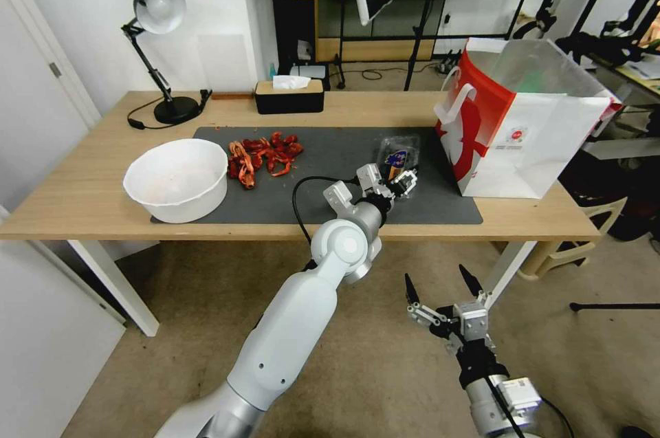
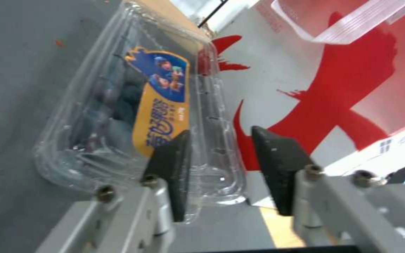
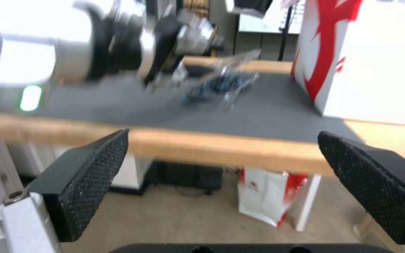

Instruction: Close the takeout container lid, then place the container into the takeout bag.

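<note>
Since the container (image 2: 132, 116) is thin, springy plastic, it will crush easily. Grip its rim lightly. Left gripper (image 2: 219, 168) gapes beside it; right gripper (image 3: 221, 186) waits, spread wide.

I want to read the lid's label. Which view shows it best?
The left wrist view: the lid's label is close and facing the camera. The head view shows it small beyond the left hand; the right wrist view blurs it.

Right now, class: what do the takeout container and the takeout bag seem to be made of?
Takeout container: thin clear glossy plastic, since berries show through and its ribs glint. Takeout bag: apparently stiff matte paper with creased, boxy sides, printed red and white.
</note>
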